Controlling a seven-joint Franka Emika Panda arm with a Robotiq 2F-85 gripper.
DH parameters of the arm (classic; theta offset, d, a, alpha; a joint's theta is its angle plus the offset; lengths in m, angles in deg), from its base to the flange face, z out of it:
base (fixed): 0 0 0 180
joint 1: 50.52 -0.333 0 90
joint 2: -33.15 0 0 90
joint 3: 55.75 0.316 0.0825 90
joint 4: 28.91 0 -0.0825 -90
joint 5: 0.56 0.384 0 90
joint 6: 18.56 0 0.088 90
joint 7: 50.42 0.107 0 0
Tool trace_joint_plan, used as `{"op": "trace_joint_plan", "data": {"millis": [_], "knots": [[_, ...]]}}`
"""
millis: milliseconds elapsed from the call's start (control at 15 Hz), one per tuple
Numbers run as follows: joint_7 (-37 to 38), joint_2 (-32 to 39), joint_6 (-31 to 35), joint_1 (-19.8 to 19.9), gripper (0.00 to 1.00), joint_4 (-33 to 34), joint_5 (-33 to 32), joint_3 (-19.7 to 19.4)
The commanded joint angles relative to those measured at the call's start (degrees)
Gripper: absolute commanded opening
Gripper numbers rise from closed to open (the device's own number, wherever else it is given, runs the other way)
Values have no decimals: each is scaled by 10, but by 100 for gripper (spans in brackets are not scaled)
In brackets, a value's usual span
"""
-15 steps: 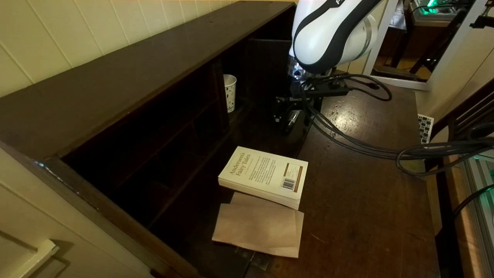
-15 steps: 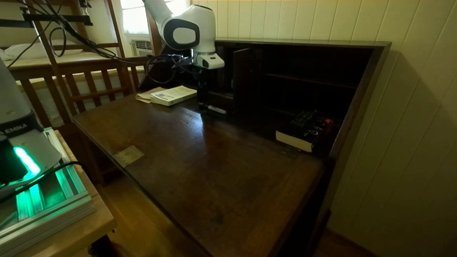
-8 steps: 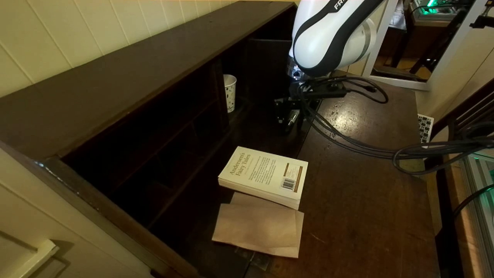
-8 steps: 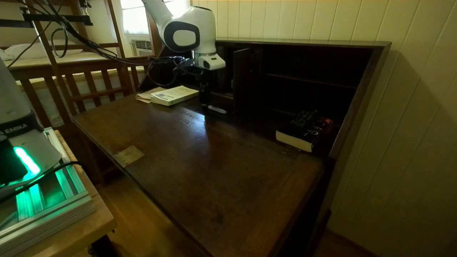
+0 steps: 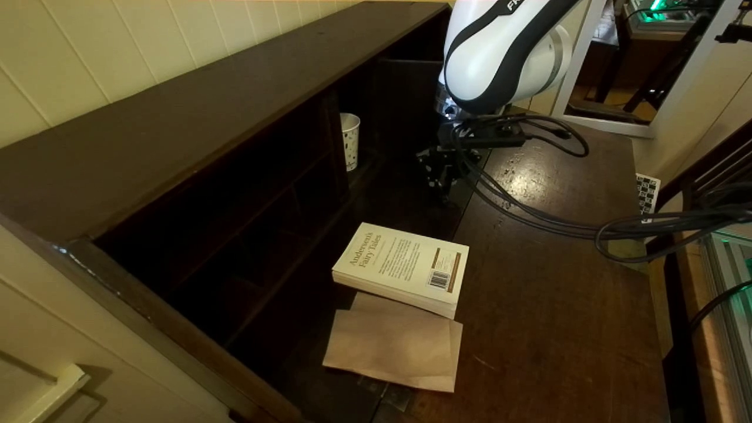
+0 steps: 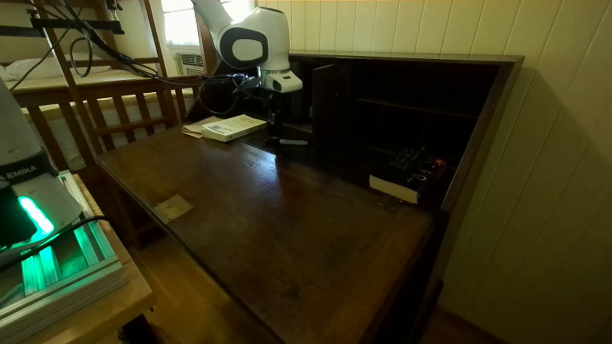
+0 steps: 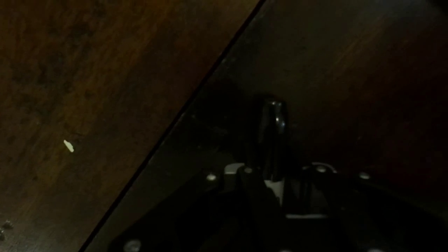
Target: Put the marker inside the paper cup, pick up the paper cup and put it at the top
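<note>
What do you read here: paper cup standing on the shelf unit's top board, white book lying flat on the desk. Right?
Not quite: the paper cup stands inside the shelf unit, below its top board, as an exterior view shows. The white book does lie flat on the desk.

In an exterior view: paper cup (image 5: 351, 144), 11 o'clock, smooth paper; top board (image 5: 229, 100), 10 o'clock, wood, dull sheen; book (image 5: 405, 267), 5 o'clock, smooth paper; brown paper (image 5: 393, 349), 6 o'clock, matt, creased; arm (image 5: 487, 64), 1 o'clock, glossy; table (image 5: 558, 294), 4 o'clock, glossy wood. In wrist view: marker (image 7: 274, 134), just right of centre, glossy, plastic-looking.
</note>
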Motion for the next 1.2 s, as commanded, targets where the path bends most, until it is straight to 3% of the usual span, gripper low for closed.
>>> {"op": "trace_joint_plan", "data": {"millis": [0, 467, 733, 1133], "knots": [[-26, -4, -3, 6, 6, 1, 27, 11], [-167, -48, -39, 22, 6, -13, 2, 24], [-246, -73, -93, 24, 6, -8, -20, 20], [-291, -90, -138, 17, 6, 1, -69, 13]]}}
